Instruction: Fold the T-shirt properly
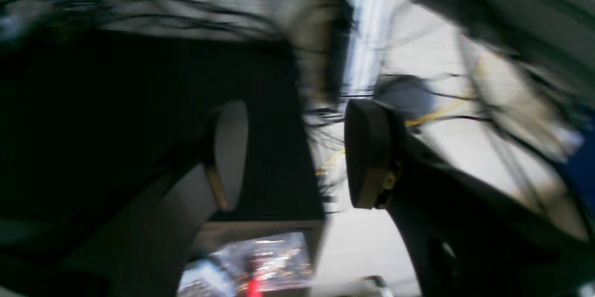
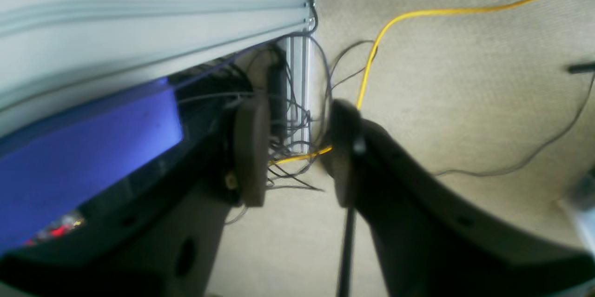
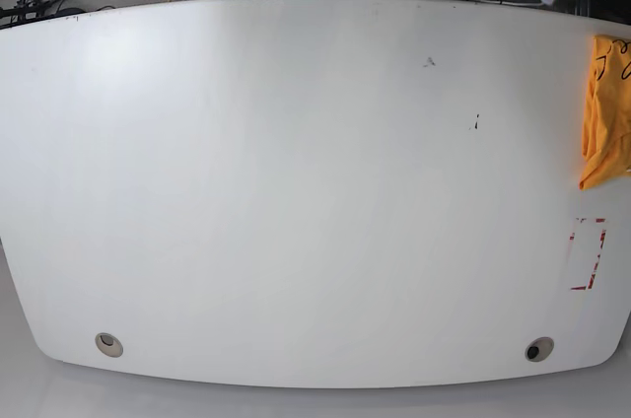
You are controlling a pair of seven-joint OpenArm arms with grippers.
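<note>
The T-shirt (image 3: 607, 107) lies bunched at the far right edge of the white worktop (image 3: 296, 191), partly cut off by the overhead view's border, with thin dark markings near its top. A red-outlined rectangle (image 3: 588, 253) is marked on the worktop just below it. Neither arm shows from above. The left claw (image 1: 297, 153) is spread, nothing between its pads, in front of blurred dark cables. The right claw (image 2: 297, 153) is also spread and empty, hanging over beige carpet (image 2: 465, 102) where a yellow cable (image 2: 372, 64) trails past a tangle of dark wires.
</note>
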